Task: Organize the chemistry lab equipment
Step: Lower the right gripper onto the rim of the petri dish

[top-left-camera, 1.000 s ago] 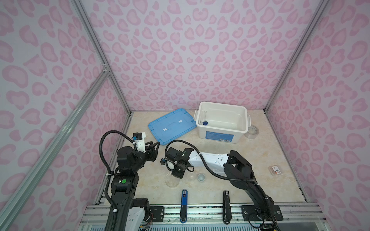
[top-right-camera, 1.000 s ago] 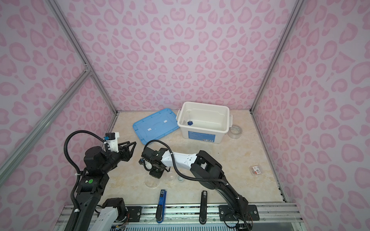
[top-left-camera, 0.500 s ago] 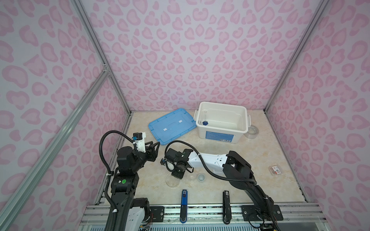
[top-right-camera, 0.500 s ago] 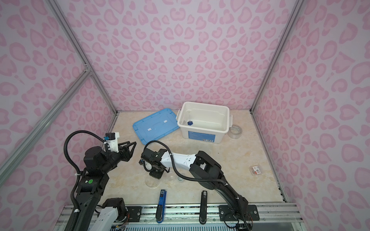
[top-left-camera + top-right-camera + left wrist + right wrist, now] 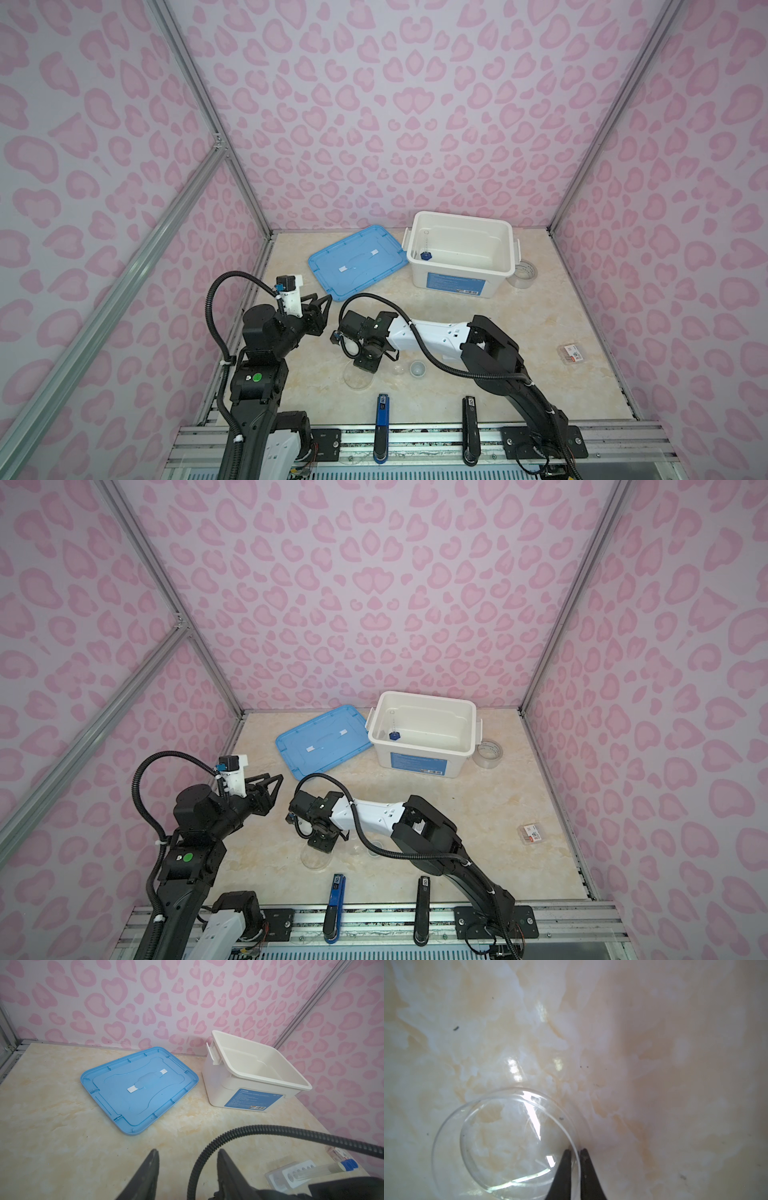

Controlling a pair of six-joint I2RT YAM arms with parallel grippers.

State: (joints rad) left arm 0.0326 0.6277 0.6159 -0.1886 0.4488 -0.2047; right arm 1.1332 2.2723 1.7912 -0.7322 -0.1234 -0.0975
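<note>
Rim of the clear round dish (image 5: 508,1142) sits pinched between the fingertips of my right gripper (image 5: 575,1152), the dish spreading beyond one finger; left gripper (image 5: 188,1151) open, empty, farther off.

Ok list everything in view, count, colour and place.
bin: one, white, open, at the back
lid: one, blue, flat, left of the bin
cylinder: one, clear with blue base, inside the bin
tape roll: one, clear, right of the bin
round dish: one, clear, at the front
cup: one, clear, right of the dish
rack: one, white, only in the left wrist view
tube: one, clear with blue cap, across the rack
packet: one, clear with red label, far right
blue clip and black clip: one each, front edge
left hand: one, black, open, empty
right hand: one, black, closed on the dish's rim
</note>
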